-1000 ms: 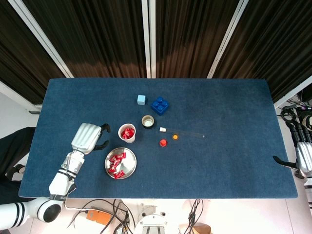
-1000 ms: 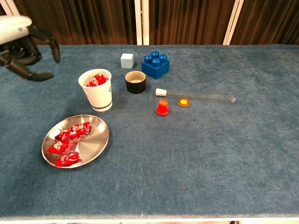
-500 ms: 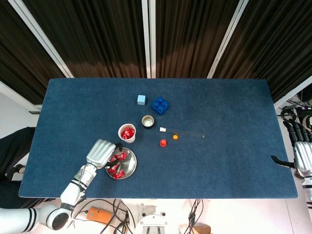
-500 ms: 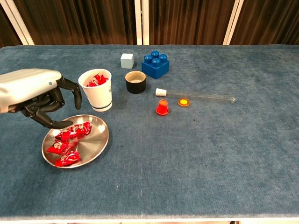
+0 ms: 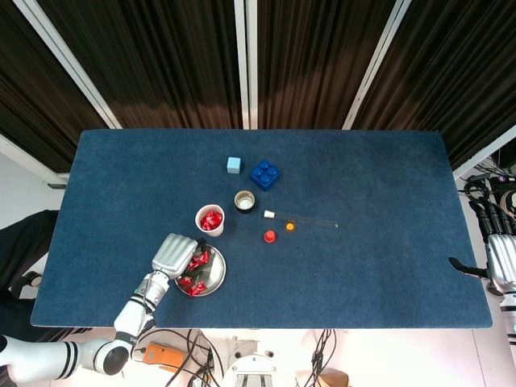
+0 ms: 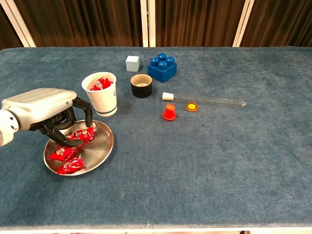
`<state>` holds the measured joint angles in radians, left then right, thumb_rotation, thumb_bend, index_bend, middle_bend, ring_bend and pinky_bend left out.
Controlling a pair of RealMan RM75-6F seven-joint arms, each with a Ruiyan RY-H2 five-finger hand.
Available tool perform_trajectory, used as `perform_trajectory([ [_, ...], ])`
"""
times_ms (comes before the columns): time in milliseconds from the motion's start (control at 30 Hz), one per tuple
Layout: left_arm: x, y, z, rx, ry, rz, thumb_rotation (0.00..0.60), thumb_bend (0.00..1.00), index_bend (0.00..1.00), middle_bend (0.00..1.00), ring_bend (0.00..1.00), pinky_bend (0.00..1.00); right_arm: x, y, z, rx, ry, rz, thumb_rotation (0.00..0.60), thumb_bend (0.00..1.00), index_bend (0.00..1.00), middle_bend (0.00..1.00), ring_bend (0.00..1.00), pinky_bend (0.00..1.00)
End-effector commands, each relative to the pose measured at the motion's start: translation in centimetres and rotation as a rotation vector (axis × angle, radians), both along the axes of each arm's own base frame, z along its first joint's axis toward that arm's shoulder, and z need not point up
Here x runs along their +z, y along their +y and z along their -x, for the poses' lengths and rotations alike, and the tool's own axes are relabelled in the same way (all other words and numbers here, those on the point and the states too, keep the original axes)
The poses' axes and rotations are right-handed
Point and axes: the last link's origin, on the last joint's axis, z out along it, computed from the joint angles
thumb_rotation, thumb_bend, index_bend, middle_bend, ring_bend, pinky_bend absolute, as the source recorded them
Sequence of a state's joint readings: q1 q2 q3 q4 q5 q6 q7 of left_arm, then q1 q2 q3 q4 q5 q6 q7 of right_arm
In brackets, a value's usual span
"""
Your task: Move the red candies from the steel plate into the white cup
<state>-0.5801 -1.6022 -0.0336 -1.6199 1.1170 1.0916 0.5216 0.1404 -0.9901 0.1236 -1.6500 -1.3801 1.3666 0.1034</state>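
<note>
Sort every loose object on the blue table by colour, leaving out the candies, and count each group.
White: 2, cup, stopper
Blue: 2, cube, brick
Steel: 1, plate
Black: 1, pot
Red: 1, cap
Orange: 1, cap
Clear: 1, tube
Total: 9

The left hand (image 6: pixel 51 113) has a broad, smooth silver-grey shell over its back, gently rounded, with a tiny dark dot near the knuckle edge. Beneath that cover the fingers (image 6: pixel 87 112) are black and jointed. Behind it sits a pale grey and white wrist, then a white forearm (image 5: pixel 48 359) built of rounded segments split by dark rings, ending in a bulbous joint. The right hand (image 5: pixel 501 266) wears the same silver-grey shell, with a thin black finger sticking out sideways. Above it stands a black, skeletal frame with dark cables looping around it.
</note>
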Motion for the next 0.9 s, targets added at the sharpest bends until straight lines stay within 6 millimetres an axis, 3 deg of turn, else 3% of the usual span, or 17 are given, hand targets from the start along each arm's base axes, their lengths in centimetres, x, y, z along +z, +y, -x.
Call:
perform_trajectory([
  [33, -0.2, 0.0, 0.1, 0.0, 0.008, -0.005, 0.6, 0.18, 0.46, 0.9, 0.88, 0.82, 0.0, 0.0, 0.0, -0.001, 0.0, -0.001, 0.6, 0.26, 0.0, 0.03, 0.0, 0.15],
  [333, -0.7, 0.2, 0.3, 0.004, 0.019, -0.001, 0.6, 0.19, 0.46, 0.9, 0.88, 0.82, -0.1, 0.0, 0.0, -0.003, -0.001, -0.003, 0.6, 0.26, 0.0, 0.03, 0.0, 0.15],
  [633, -0.9, 0.4, 0.8, 0.018, 0.033, 0.017, 0.6, 0.35, 0.57, 0.9, 0.88, 0.82, -0.2, 0.0, 0.0, -0.002, -0.004, -0.003, 0.6, 0.26, 0.0, 0.03, 0.0, 0.16],
  [733, -0.2, 0.4, 0.7, 0.018, 0.013, 0.004, 0.6, 0.36, 0.58, 0.9, 0.88, 0.82, -0.3, 0.1, 0.0, -0.003, -0.007, -0.006, 0.6, 0.26, 0.0, 0.03, 0.0, 0.16],
  [900, 3.4, 0.4, -0.2, 0.0, -0.082, -0.086, 0.6, 0.35, 0.58, 0.9, 0.88, 0.82, -0.2, 0.1, 0.0, 0.0, -0.005, -0.001, 0.6, 0.26, 0.0, 0.03, 0.0, 0.16],
])
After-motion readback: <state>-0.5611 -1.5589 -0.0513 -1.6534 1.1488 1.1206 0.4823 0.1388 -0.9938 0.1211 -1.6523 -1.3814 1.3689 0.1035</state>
